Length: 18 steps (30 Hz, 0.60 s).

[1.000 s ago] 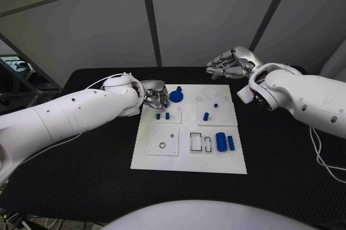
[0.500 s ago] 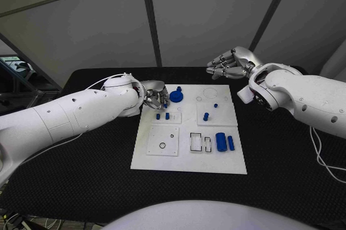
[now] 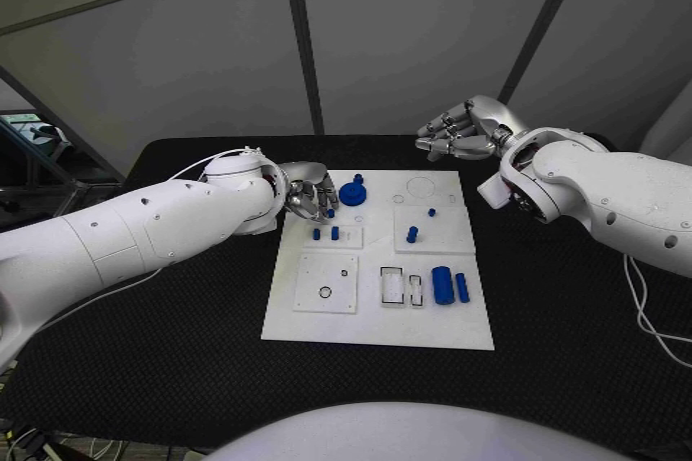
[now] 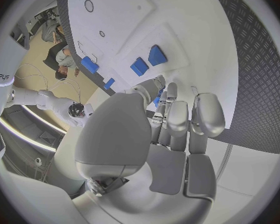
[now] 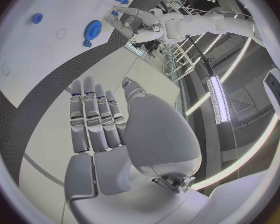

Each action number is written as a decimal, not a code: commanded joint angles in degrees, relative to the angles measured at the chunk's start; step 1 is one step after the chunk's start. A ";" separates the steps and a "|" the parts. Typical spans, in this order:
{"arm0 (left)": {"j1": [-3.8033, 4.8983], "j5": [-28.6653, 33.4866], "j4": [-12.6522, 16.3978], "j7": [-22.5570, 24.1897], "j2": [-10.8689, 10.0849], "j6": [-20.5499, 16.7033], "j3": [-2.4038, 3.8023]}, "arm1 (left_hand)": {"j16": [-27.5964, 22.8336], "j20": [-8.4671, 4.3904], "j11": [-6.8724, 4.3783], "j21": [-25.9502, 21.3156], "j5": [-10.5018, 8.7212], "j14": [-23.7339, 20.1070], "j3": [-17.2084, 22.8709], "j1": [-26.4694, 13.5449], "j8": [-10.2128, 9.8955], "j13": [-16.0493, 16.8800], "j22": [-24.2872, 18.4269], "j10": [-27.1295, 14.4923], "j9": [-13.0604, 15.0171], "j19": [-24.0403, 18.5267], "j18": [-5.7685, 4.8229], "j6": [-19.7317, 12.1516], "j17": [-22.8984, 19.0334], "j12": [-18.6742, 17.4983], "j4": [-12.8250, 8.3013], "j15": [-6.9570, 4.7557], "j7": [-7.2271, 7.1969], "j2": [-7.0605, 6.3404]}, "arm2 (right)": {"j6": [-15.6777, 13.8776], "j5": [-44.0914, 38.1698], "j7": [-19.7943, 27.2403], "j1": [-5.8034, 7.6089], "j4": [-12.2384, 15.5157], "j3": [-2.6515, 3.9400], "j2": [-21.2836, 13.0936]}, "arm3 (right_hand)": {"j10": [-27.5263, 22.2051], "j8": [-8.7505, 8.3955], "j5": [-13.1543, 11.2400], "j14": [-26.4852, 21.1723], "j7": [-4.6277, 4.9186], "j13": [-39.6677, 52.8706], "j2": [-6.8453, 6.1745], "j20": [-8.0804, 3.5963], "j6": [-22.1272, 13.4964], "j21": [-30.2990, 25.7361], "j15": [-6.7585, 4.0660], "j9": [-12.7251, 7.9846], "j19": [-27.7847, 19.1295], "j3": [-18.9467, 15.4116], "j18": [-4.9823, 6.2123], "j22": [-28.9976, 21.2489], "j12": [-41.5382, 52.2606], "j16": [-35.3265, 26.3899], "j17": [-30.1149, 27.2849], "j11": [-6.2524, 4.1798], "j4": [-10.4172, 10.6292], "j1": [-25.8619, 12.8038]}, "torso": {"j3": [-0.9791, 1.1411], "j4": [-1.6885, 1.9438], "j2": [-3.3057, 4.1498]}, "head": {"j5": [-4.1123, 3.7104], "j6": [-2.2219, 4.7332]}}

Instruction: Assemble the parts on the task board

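The white task board (image 3: pixel 378 321) lies in the middle of the black table. My left hand (image 3: pixel 307 195) is over its far left corner, beside a blue gear (image 3: pixel 353 193). In the left wrist view the left hand (image 4: pixel 168 119) has its fingers close together, and thumb and a fingertip pinch a small blue peg (image 4: pixel 158 96). Two blue pegs (image 3: pixel 316 233) (image 3: pixel 335 233) stand just in front of that hand. My right hand (image 3: pixel 462 131) hovers past the board's far right edge; in its wrist view the right hand (image 5: pixel 105 129) holds nothing, fingers stretched out.
A blue block (image 3: pixel 411 233) and a small blue part (image 3: pixel 430 212) sit on the board's right half. Two oblong blue parts (image 3: pixel 443 284) (image 3: pixel 462 286) lie by a rectangular slot (image 3: pixel 392 284). Black matting (image 3: pixel 159 361) surrounds the board.
My right hand has drifted slightly to the right behind the board. The left hand has barely shifted by the gear.
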 commanded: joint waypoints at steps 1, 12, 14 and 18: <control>0.05 0.13 0.09 -0.23 -0.30 -0.36 0.03 | -0.06 0.01 0.20 -0.68 -0.11 -0.58 -0.59 -0.56 -0.52 0.12 -0.32 -1.13 -0.38 -0.61 -1.98 -1.02 -0.44 0.28 0.05 0.20 -0.14 -0.16 | 0.41 -1.85 -0.98 0.10 0.11 0.03 -0.13 | -0.35 0.15 0.21 -0.47 -0.19 -0.06 0.05 0.17 -0.35 -0.44 -0.07 -0.01 0.40 -0.14 0.68 -0.13 0.32 -0.23 -0.10 0.03 -0.36 -0.21 | -0.01 0.06 0.02 | -0.04 0.08; 0.03 0.16 0.24 -0.06 -2.01 -2.24 0.18 | -0.26 0.27 0.62 -1.44 -0.08 -1.01 -1.16 -0.44 -0.23 0.33 -0.73 -2.82 -0.47 -0.96 -1.85 -0.82 -1.21 0.63 0.16 0.51 0.21 0.03 | 1.93 -9.51 -1.77 0.08 -0.69 0.02 -0.63 | 0.56 0.72 -1.20 2.22 -0.84 0.05 0.16 -0.70 0.92 -0.05 -1.10 0.13 2.86 0.78 0.84 -0.18 0.94 0.80 0.18 -0.69 -2.08 1.70 | -0.07 0.02 -0.02 | -0.09 0.31; 0.03 0.77 0.36 0.67 -2.60 -3.89 0.43 | -0.33 0.36 0.68 -1.73 -0.01 -1.19 -1.14 -0.21 0.41 0.55 -0.87 -3.06 -0.35 -1.08 -1.78 0.22 -1.58 1.19 0.12 0.59 0.56 0.28 | 2.29 -12.74 -1.97 0.07 -0.72 0.02 -0.98 | 1.22 1.04 -1.66 6.18 -1.52 0.05 0.15 -2.09 1.92 1.67 -2.36 0.17 6.01 1.46 0.89 0.59 1.16 2.63 1.13 -1.54 -2.92 2.71 | -0.10 0.04 -0.01 | -0.22 0.49; 0.03 3.98 0.72 2.58 -4.04 -7.80 1.31 | -0.68 0.50 0.82 -2.62 -0.02 -1.56 -1.00 -0.43 1.67 0.82 -1.38 -3.12 -0.12 -1.45 -1.59 2.45 -2.63 2.08 0.33 0.70 0.97 0.42 | 2.87 -18.60 -2.73 0.04 -0.18 0.02 -2.04 | 2.87 1.49 -1.95 12.61 -2.76 0.08 -0.17 -4.67 3.75 5.56 -4.28 0.21 10.96 2.09 0.81 2.69 1.53 6.76 3.49 -2.80 -4.12 3.64 | -0.10 -0.05 -0.04 | -0.44 0.84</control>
